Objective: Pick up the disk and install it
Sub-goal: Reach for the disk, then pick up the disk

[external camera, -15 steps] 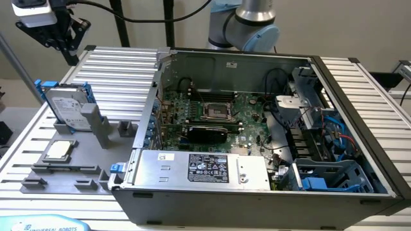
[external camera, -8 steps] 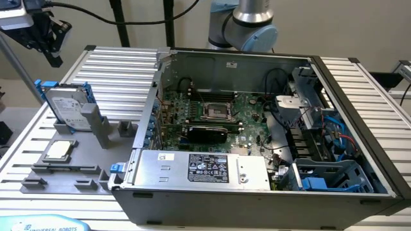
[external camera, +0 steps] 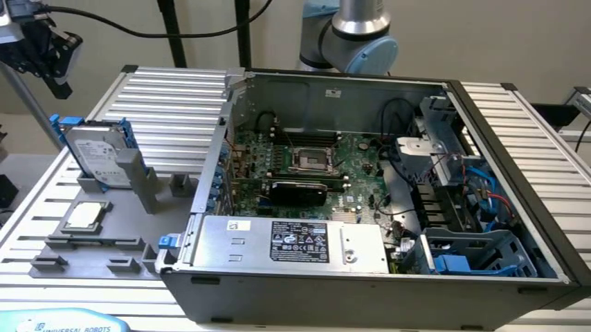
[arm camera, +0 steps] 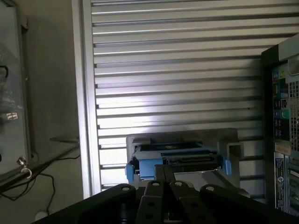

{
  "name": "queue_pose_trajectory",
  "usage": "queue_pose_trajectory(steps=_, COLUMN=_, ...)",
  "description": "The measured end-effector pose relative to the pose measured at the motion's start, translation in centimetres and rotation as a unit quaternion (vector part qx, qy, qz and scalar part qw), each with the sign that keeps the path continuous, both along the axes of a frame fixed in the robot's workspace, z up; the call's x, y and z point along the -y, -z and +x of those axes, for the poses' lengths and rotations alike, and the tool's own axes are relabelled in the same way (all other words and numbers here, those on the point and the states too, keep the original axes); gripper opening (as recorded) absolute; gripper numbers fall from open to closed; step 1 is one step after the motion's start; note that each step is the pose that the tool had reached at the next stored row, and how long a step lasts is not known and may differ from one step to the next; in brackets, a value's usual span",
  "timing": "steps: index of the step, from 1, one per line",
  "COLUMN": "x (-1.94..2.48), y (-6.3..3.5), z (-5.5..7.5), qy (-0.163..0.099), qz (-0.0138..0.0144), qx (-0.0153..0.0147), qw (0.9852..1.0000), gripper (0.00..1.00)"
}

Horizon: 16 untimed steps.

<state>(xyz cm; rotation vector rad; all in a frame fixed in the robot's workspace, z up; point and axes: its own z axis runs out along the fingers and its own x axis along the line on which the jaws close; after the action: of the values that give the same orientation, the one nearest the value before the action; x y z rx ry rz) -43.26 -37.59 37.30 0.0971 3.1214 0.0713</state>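
The gripper (arm camera: 164,175) has its fingers pressed together on nothing (they meet in the wrist view). The disk (arm camera: 180,159) stands on edge in a grey holder (external camera: 138,181), below the claw and clear of it, beside the open computer case (external camera: 369,294).

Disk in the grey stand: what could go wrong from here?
1. The end effector hangs above the disk with jaws shut; lowered like that, it could strike the top edge.
2. The disk stands upright in its stand; an off-centre grip might jam or tip it.
3. Cables crowd the open case and might snag it.
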Motion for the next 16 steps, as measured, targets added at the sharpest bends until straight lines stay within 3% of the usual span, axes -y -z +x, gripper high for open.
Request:
queue_pose_trajectory(steps=5, x=0.00, y=0.05, z=-0.20, qy=-0.017, qz=-0.0042, qx=-0.0003, qw=0.9999, gripper=0.11)
queue_pose_trajectory(steps=16, x=0.00, y=0.06, z=-0.22, qy=-0.017, qz=-0.0043, qx=-0.0004, qw=0.9998, gripper=0.11)
